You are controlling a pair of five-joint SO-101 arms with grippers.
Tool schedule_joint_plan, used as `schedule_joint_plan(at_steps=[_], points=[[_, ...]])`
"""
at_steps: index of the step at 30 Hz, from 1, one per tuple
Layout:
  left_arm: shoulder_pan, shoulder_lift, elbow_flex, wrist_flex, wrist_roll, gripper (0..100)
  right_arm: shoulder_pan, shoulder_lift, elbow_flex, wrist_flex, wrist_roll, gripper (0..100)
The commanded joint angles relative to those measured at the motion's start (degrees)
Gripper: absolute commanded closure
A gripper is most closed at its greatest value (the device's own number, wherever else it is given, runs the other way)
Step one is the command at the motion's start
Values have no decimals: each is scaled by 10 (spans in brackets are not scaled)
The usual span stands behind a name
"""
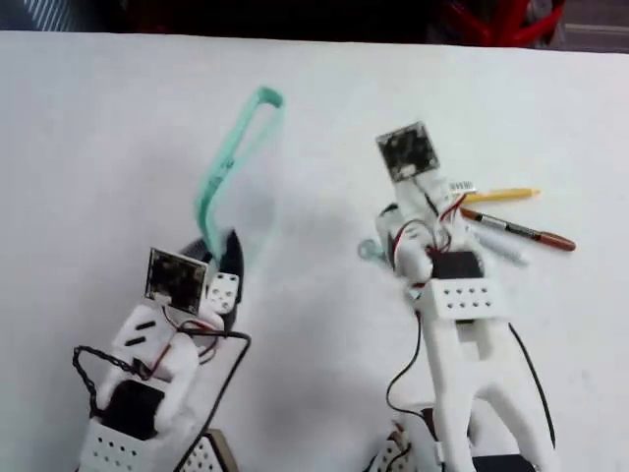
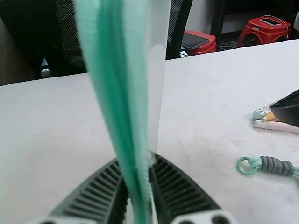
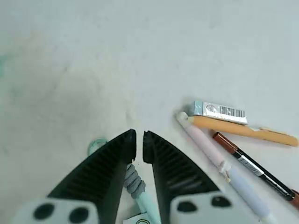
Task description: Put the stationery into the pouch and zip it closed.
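The clear pouch (image 1: 236, 167) with a teal zip edge (image 2: 117, 93) hangs lifted off the table. My left gripper (image 2: 138, 186) is shut on that zip edge at its near end (image 1: 231, 251). Right of the right arm lie the stationery: a yellow pen (image 1: 501, 195), a brown pen (image 1: 521, 232), a pale pen (image 3: 219, 163) and a small eraser (image 3: 218, 111). My right gripper (image 3: 139, 140) hovers left of them with its jaws shut and nothing clearly held. A teal strap with a grey cord (image 3: 133, 179) lies on the table under it.
The strap's teal loop (image 1: 369, 249) and grey cord (image 2: 271, 164) rest between the two arms. A white tabletop (image 1: 98, 147) spreads wide to the left and far side. Red items and a chair stand beyond the far edge (image 2: 196, 39).
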Motion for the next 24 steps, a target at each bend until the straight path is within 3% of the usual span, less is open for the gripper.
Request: schedule_joint_plan(at_steps=[1,8,18,24], points=[[-6,-3,-36,-13,9,861,4,-2,18,-51,-8,964],[-72,-3,-78,18,78,820,21,-2,19,-59,-9,907],[-51,-3,-63,27,81,823,90,-2,8,-74,-10,894],[-25,-3,-45,22,80,885,145,20,-139,78,-4,895]])
